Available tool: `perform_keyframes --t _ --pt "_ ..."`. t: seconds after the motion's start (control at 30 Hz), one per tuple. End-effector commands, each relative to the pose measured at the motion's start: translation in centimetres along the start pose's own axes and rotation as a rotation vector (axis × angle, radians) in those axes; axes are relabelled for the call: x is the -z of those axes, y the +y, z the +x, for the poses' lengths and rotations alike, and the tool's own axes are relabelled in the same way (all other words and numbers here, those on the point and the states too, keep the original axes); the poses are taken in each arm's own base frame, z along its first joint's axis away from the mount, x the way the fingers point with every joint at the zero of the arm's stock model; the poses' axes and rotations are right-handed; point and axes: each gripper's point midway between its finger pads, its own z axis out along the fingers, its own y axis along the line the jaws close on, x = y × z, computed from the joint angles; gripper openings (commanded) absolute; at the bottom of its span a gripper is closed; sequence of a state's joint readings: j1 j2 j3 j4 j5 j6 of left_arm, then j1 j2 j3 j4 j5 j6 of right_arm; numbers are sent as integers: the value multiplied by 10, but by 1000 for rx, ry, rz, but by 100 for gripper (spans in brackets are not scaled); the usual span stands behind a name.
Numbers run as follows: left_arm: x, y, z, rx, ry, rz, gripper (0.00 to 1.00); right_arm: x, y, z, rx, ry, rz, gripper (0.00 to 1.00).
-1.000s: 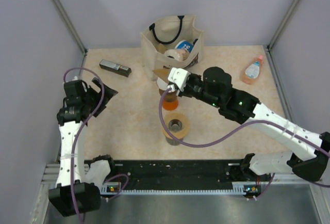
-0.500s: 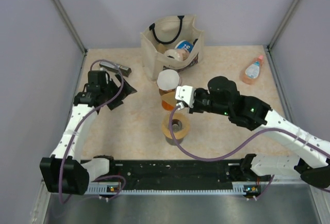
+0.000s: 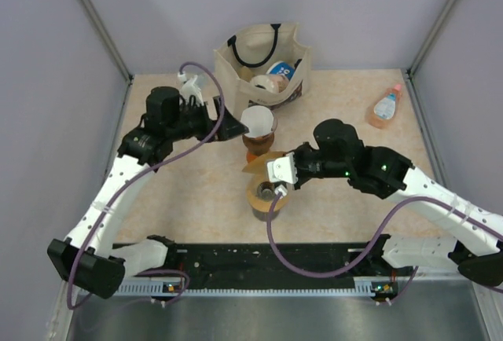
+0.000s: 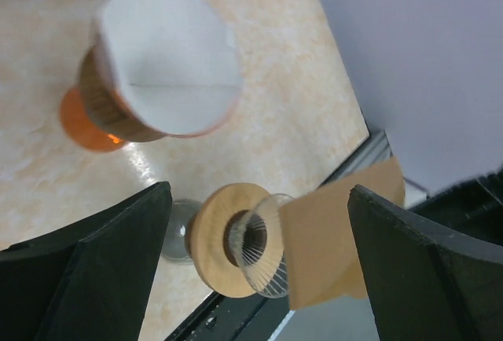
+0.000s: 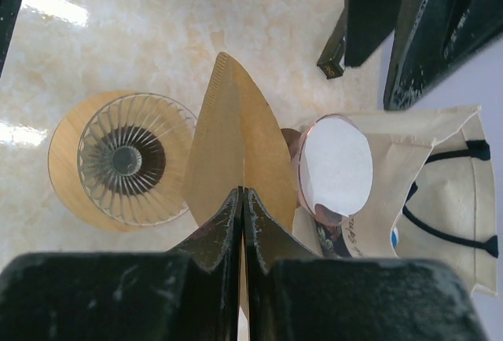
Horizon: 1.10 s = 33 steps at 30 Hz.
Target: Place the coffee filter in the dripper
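Observation:
A white top closes the pinkish-brown container (image 3: 257,144) (image 4: 98,113), which stands upright mid-table in front of the bag. My left gripper (image 3: 233,128) (image 4: 258,192) hangs wide open just left of the white-topped container, with nothing between its fingers. My right gripper (image 3: 273,168) (image 5: 241,196) is shut on a tan fan-shaped paper piece (image 3: 258,164) (image 5: 236,141) (image 4: 338,239). It holds the piece on edge, nearer than the white-topped container and beside a ribbed glass funnel.
A clear ribbed glass funnel in a tan wooden ring (image 3: 267,193) (image 5: 67,160) (image 4: 206,239) sits on a glass vessel near the front. A beige tote bag (image 3: 236,62) (image 5: 440,199) with items stands at the back. A pink bottle (image 3: 385,107) lies far right. A black rail (image 3: 267,258) runs along the near edge.
My left arm has swung from the left side rightward up to the white-topped container, still open. My right gripper has drawn the tan paper back from the white-topped container toward the ribbed glass funnel.

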State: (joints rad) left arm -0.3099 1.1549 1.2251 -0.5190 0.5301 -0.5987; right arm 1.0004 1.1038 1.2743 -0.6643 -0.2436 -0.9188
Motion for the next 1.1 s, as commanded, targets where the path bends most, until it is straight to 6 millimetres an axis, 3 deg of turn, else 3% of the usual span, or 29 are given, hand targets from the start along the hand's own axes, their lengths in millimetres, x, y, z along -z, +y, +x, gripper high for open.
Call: perform_keyframes --t 0.0,0.23,0.47,0.6,0.8,1.07 --pt "-1 -55 14 -322 49 212 99 -1 -1 -15 128 -44 -44 0" --pt "-14 -66 39 -520 79 215 98 -9 -3 -15 145 -34 -83 0" --pt "-21 -55 54 -556 115 201 89 -8 -4 -20 153 -52 -87 0" --pt "-22 -50 53 -550 103 172 82 -6 -3 -20 158 -50 -90 0" --pt "-18 -61 64 -562 128 266 81 -5 -6 -22 159 -49 -83 0" --pt "-8 -74 61 -557 88 313 80 -1 -5 -25 177 -60 -95 0"
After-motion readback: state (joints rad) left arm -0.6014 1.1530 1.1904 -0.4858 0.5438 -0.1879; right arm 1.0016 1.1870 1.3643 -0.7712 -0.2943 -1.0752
